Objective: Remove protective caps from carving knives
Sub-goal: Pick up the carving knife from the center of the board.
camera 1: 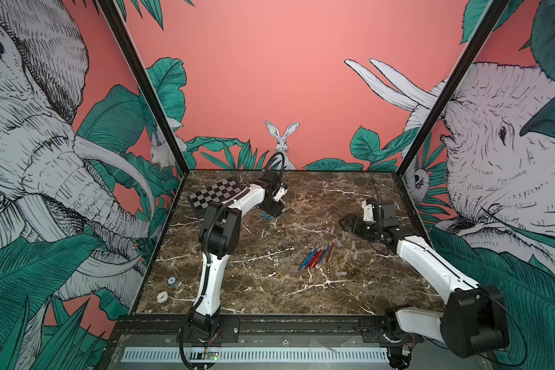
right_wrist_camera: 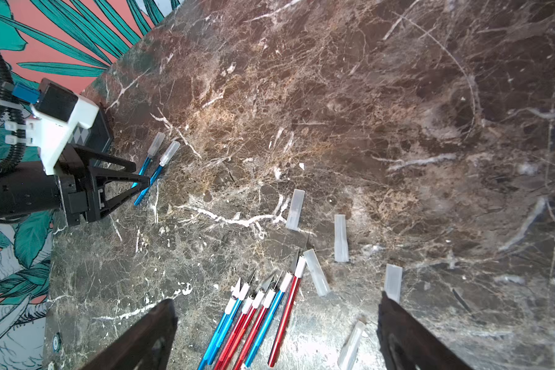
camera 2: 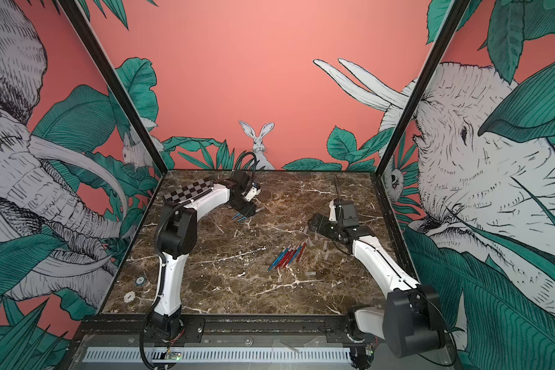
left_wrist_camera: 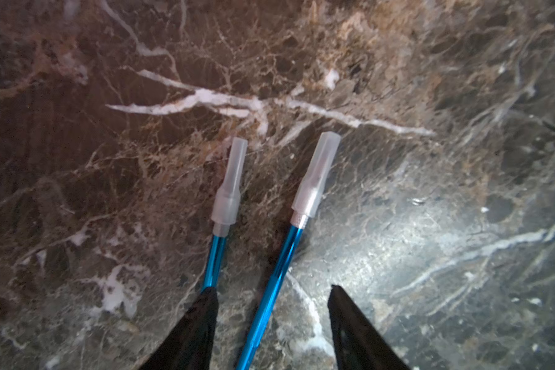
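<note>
Carving knives [camera 1: 266, 217] in blue, two of them, are lying at the back left wearing protective caps [left_wrist_camera: 316, 174]; the left gripper [left_wrist_camera: 271, 288] is straddling one handle, jaws apart, not yet clamping. It should be closing squarely on that handle alone, clear of its neighbour. Rightward, the uncapped bundle [camera 1: 316, 258] and loose caps [right_wrist_camera: 341, 238] are lying near the right gripper [right_wrist_camera: 276, 298], which is hanging wide open and empty.
</note>
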